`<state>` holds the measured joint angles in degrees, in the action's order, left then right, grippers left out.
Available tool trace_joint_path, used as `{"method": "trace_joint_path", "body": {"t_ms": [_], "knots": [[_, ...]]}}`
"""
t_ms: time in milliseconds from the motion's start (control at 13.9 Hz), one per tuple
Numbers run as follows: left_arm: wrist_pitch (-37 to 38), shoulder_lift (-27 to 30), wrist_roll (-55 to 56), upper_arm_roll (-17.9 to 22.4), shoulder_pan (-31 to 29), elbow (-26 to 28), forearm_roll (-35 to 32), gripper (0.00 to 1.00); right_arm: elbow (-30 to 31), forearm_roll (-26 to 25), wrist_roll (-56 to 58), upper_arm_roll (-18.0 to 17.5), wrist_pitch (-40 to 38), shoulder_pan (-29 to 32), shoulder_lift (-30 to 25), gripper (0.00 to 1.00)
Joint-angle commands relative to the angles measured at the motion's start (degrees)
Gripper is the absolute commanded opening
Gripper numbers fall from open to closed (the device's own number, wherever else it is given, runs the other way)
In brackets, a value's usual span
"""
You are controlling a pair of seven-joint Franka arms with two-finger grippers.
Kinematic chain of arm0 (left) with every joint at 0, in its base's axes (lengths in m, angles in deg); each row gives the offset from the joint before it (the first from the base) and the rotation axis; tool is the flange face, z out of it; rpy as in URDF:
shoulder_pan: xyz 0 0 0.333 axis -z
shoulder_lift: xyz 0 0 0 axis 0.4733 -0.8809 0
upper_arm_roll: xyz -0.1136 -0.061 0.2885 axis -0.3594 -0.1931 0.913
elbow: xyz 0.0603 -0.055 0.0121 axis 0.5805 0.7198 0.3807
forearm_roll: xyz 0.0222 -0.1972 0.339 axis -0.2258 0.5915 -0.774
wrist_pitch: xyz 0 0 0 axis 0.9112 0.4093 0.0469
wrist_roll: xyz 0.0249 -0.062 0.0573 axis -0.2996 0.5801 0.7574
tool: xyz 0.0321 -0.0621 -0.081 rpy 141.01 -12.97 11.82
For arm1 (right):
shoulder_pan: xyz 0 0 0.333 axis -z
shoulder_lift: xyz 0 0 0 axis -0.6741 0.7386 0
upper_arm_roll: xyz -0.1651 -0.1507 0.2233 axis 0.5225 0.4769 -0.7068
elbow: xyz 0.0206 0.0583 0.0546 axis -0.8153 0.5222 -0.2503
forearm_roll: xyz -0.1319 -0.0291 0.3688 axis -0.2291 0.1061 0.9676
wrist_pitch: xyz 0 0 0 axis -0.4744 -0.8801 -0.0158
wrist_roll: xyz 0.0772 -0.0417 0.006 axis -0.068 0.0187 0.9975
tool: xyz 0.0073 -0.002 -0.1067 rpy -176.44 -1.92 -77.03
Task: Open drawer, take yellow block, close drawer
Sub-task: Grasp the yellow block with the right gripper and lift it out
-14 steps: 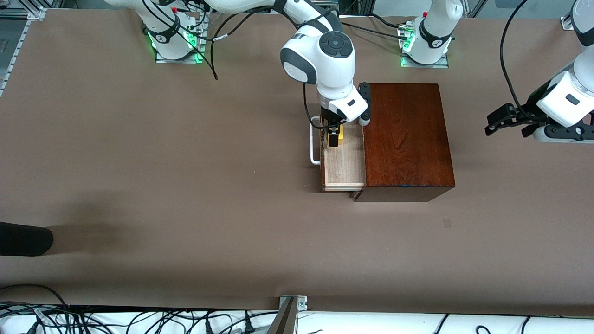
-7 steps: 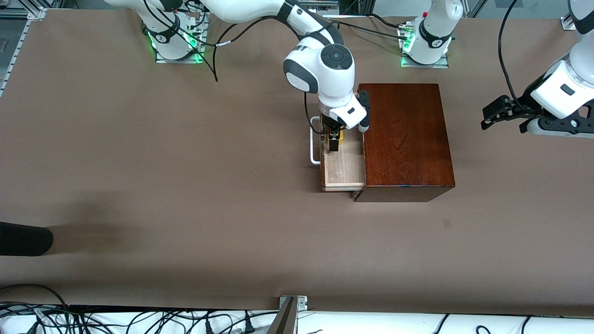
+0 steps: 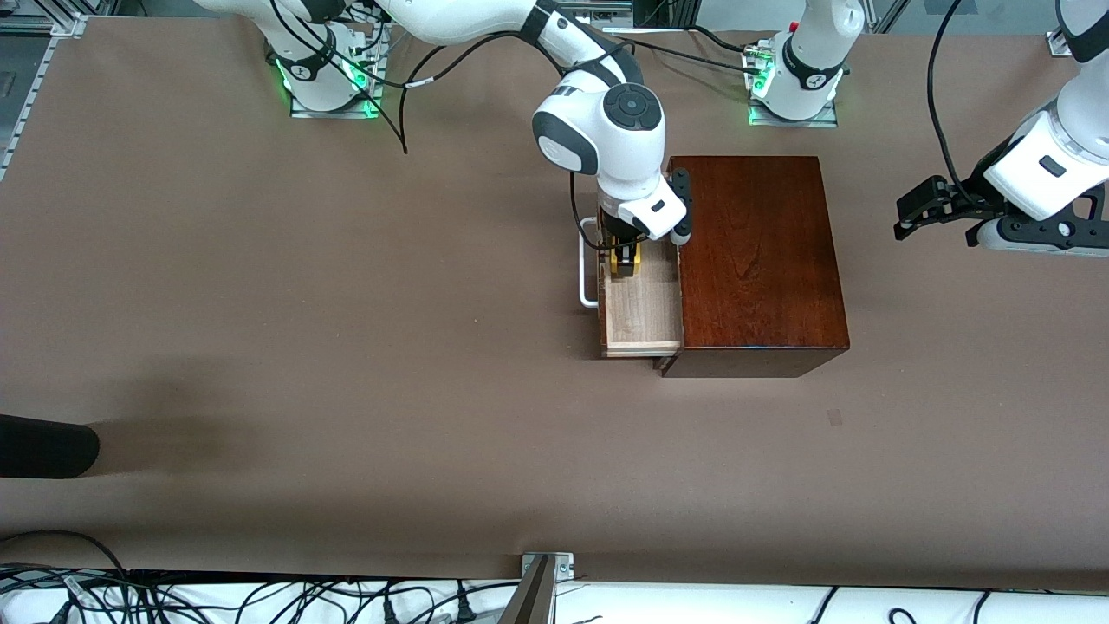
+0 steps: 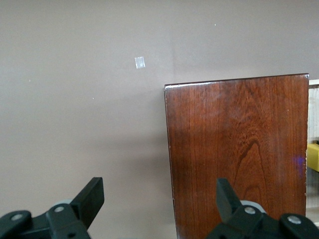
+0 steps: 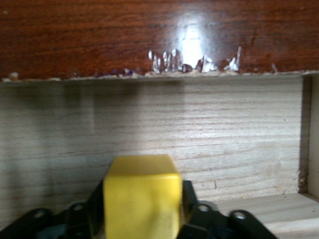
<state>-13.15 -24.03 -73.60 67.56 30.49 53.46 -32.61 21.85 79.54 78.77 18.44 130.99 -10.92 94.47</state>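
The drawer (image 3: pixel 643 319) of the dark reddish-brown wooden box (image 3: pixel 761 260) stands pulled out toward the right arm's end of the table, its pale wood inside showing and its white bar handle (image 3: pixel 587 279) in front. My right gripper (image 3: pixel 624 260) reaches down into the drawer and is closing on the yellow block (image 3: pixel 625 258). In the right wrist view the yellow block (image 5: pixel 142 199) fills the space between the black fingers, above the drawer floor (image 5: pixel 224 134). My left gripper (image 3: pixel 903 221) hangs open and empty over the table beside the box (image 4: pixel 237 149).
A dark rounded object (image 3: pixel 48 445) juts in at the table edge at the right arm's end. Cables (image 3: pixel 260 598) run along the edge nearest the front camera. A small pale mark (image 3: pixel 833 417) lies on the table, nearer the front camera than the box.
My right gripper has gone from open beside the yellow block to closing on it. The left gripper has drifted a little toward the box.
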Motion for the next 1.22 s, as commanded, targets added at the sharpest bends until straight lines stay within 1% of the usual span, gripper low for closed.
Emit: {"method": "trace_joint_path", "body": {"t_ms": [0, 72, 216, 360, 504, 648, 720, 864, 1008, 1080, 1152], "knots": [[1.81, -0.31, -0.68, -0.3, 0.04, -1.53, -1.24, 1.0, -2.01, -0.96, -0.45, 0.44, -0.71, -0.48, 0.83, 0.0], [1.81, -0.22, -0.68, -0.38, 0.04, -1.53, -1.24, 1.0, -2.1, -0.96, -0.36, 0.52, -0.88, -0.48, 0.57, 0.0], [2.25, -0.22, -0.68, -0.38, 0.04, -1.79, -1.16, 1.0, -2.71, -0.87, -1.58, 0.53, -4.38, -0.39, 0.3, 0.0], [2.6, -0.22, -0.68, -0.56, 0.04, -1.88, -1.16, 1.0, -5.86, -0.7, -4.21, 0.35, -9.21, -0.39, -0.75, 0.0], [2.95, -0.39, -0.59, -0.56, 0.04, -2.32, -1.07, 1.0, -7.8, -0.61, -7.64, 0.09, -11.95, -0.39, -2.77, 0.0], [2.95, -0.39, -0.59, -0.56, 0.04, -2.5, -1.16, 1.0, -7.81, -0.34, -10.72, 0.52, -13.88, -0.04, -6.8, 0.0], [2.95, -0.39, -0.68, -0.65, 0.04, -2.5, -1.16, 1.0, -7.72, -0.08, -10.82, 0.7, -15.89, 1.09, -9.08, 0.0], [4.17, -0.31, -0.94, -0.82, 0.13, -2.67, -0.37, 1.0, -7.72, 2.19, -10.91, 0.61, -20.29, 5.13, -12.87, 0.0], [6.19, -0.22, -1.73, -3.1, 0.13, -2.76, -0.19, 1.0, -7.63, 3.08, -11.43, 0.79, -24.25, 9.17, -16.21, 0.0], [7.94, -0.13, -2.78, -3.81, 0.13, -2.76, -0.1, 1.0, -7.63, 3.17, -11.61, 0.79, -25.83, 12.41, -17.35, 0.0], [9.53, -0.13, -6.27, -4.51, 0.13, -2.76, 0.68, 1.0, -7.63, 3.26, -11.61, 0.7, -26.72, 16.27, -17.63, 0.0]]}}
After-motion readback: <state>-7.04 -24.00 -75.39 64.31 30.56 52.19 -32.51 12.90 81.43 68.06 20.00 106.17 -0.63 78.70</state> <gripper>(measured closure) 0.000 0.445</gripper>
